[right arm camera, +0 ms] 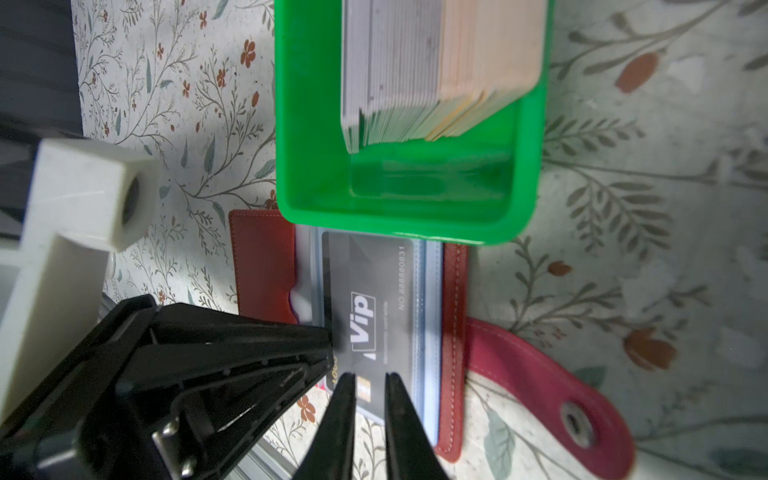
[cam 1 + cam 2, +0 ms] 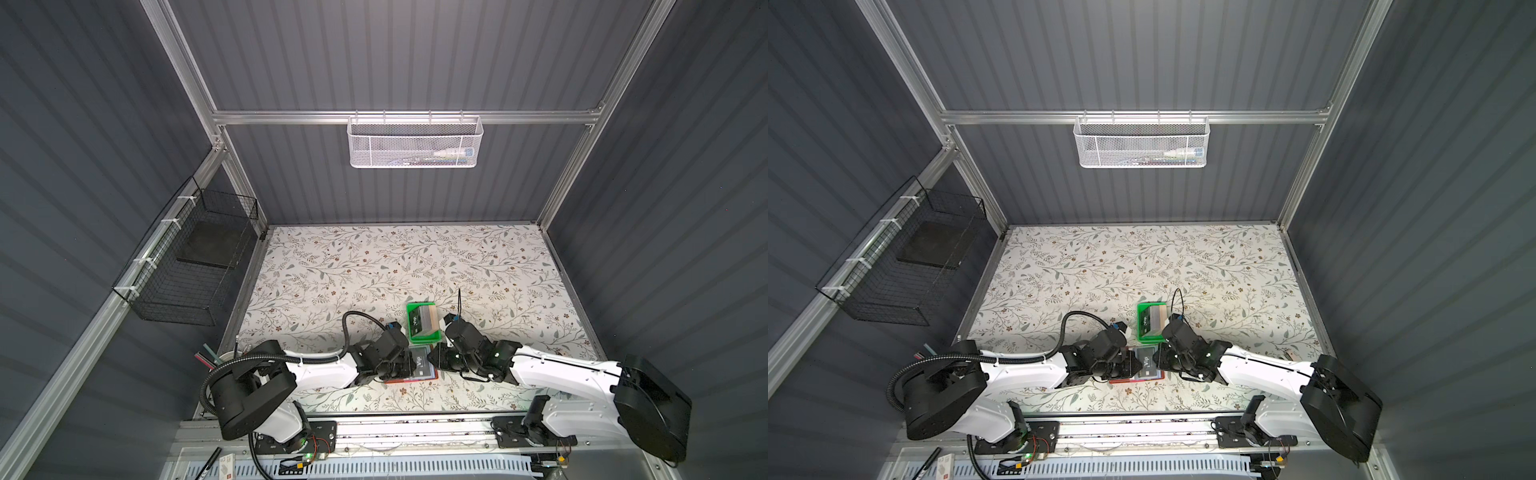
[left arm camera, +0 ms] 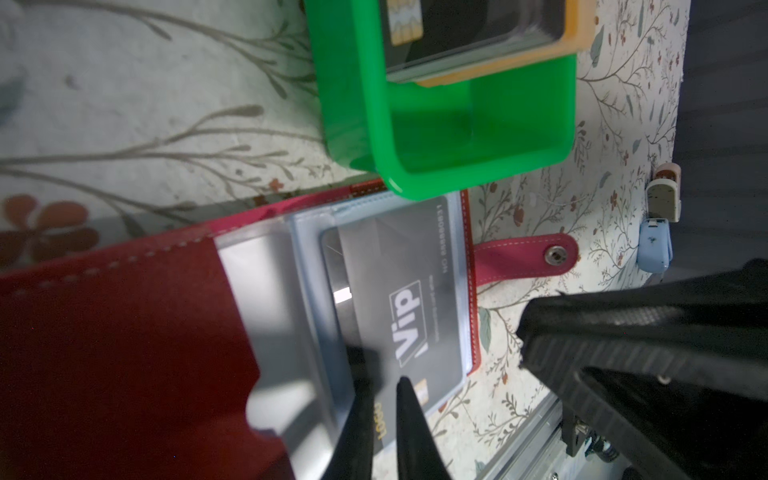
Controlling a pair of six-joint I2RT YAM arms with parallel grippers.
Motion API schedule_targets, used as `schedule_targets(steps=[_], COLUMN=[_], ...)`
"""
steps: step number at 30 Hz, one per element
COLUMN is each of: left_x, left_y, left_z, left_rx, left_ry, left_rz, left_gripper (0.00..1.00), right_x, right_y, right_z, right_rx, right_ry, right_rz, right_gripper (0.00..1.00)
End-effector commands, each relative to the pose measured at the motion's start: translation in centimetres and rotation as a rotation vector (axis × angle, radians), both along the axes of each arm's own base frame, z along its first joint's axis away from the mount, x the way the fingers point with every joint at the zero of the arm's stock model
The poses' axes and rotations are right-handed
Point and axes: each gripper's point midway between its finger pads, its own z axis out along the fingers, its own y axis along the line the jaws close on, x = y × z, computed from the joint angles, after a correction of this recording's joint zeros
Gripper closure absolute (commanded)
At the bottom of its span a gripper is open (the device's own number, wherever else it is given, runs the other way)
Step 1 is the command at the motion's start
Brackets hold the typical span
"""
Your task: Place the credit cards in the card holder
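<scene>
The red card holder lies open near the table's front edge, its snap tab flat on the cloth. A black "Vip" credit card sits in its top clear sleeve. More credit cards stand stacked in a green tray just behind. My left gripper is just above the clear sleeve beside the card. My right gripper hovers at the card's other edge, jaws slightly apart, holding nothing.
A white mesh basket hangs on the back rail and a black wire basket on the left wall. Small blue and white clips sit at the cloth's edge. Pens lie at the front left corner.
</scene>
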Motion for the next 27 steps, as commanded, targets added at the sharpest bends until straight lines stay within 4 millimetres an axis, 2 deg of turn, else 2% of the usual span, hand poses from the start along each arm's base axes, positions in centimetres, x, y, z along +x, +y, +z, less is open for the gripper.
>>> schedule_targets(steps=[1,10,22,27], left_x=[0.1,0.5,0.3,0.2], left_y=[0.2,0.6,0.9,1.0], left_z=[-0.1,0.7,-0.4,-1.0], left_rx=[0.031,0.05,0.08,0.091], left_ry=[0.002,-0.022,-0.002,0.008], left_rz=[-0.009,-0.002,0.0,0.0], left_gripper=[0.86,0.87,0.9,0.91], right_x=[-0.3,-0.4,-0.4,-0.5], right_y=[-0.4,-0.6,0.0,0.5], right_z=[-0.7,-1.2,-1.2,-1.1], right_rx=[-0.021,-0.035,-0.021,0.005], right_ry=[0.018,0.026,0.033,0.033], right_rz=[-0.01,-0.012,0.002,0.017], right_gripper=[0.81,0.81,0.8,0.77])
